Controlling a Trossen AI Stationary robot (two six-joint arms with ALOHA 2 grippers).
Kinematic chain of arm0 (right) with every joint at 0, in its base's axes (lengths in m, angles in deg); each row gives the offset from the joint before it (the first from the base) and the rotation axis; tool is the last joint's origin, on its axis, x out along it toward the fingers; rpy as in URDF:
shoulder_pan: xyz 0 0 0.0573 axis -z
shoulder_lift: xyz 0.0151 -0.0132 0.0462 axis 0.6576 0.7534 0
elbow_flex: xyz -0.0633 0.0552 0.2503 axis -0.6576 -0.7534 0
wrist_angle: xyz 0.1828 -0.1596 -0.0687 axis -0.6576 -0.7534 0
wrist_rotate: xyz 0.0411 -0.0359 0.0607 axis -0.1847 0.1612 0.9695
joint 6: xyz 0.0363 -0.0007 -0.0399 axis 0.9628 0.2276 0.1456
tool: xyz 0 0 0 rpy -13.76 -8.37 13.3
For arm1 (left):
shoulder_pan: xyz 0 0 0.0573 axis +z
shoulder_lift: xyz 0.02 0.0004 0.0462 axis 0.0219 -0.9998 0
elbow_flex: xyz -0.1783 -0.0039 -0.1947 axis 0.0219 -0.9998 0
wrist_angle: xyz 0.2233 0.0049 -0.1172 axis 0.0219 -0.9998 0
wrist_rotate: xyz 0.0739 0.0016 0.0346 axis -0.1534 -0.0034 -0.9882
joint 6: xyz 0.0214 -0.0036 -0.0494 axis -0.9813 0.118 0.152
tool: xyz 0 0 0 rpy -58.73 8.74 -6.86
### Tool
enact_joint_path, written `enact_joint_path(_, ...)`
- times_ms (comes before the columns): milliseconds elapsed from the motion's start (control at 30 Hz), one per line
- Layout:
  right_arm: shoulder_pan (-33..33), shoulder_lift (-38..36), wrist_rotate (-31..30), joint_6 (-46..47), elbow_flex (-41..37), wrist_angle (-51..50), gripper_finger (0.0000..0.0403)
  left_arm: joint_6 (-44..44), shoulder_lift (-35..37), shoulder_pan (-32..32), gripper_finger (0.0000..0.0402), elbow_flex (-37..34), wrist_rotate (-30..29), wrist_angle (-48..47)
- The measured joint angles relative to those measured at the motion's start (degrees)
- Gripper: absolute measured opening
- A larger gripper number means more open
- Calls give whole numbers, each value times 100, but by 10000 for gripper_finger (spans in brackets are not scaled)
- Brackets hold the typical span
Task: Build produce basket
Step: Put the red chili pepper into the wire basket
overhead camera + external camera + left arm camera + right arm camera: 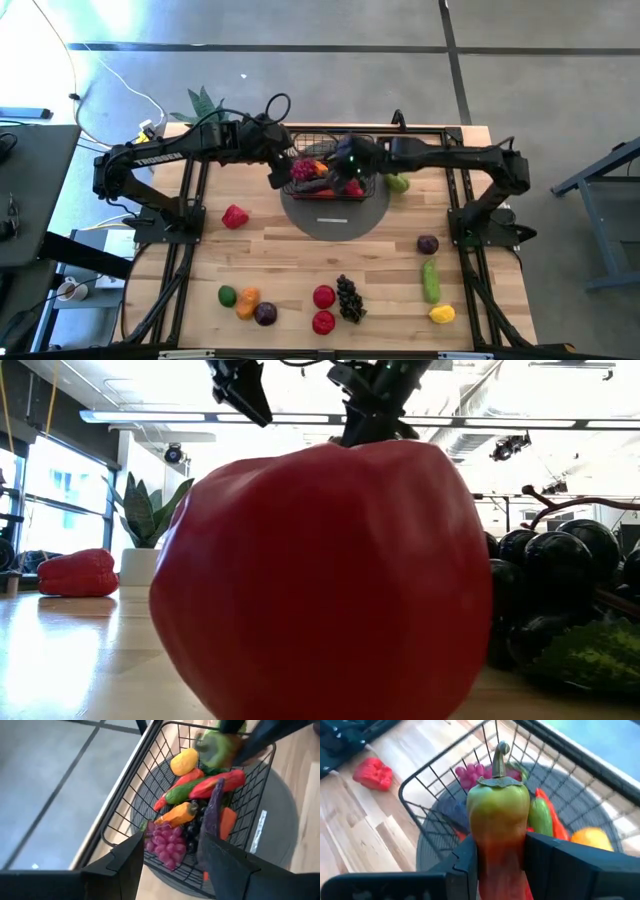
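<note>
Produce already fills much of the basket point(335, 165), which sits on a grey disc point(335, 215) at the far middle of the surface point(300, 270). Our right gripper point(500, 855) hangs over it, jaws pinching a green-and-red pepper point(497, 815) upright, stem up. Our left gripper point(167, 857) hovers at the basket's left end with jaws spread and nothing between them. We judge the risk to be crowding: both arms share the same small space, so a release onto the heaped pieces could roll the pepper out, or a nudge could shift the basket.
</note>
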Motion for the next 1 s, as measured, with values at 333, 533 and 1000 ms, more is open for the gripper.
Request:
enact_joint_path(333, 841, 0, 718, -1875, 0, 31, 92, 1443, -2, 0, 184, -2, 29, -407)
enact_joint_path(533, 1059, 173, 779, -2843, 0, 345, 92, 2197, -2, -7, 184, -2, 353, -768)
enact_joint_path(1000, 1271, 979, 1218, -3954, 0, 467, 92, 3381, -4, -456, 184, -7, 490, -1851)
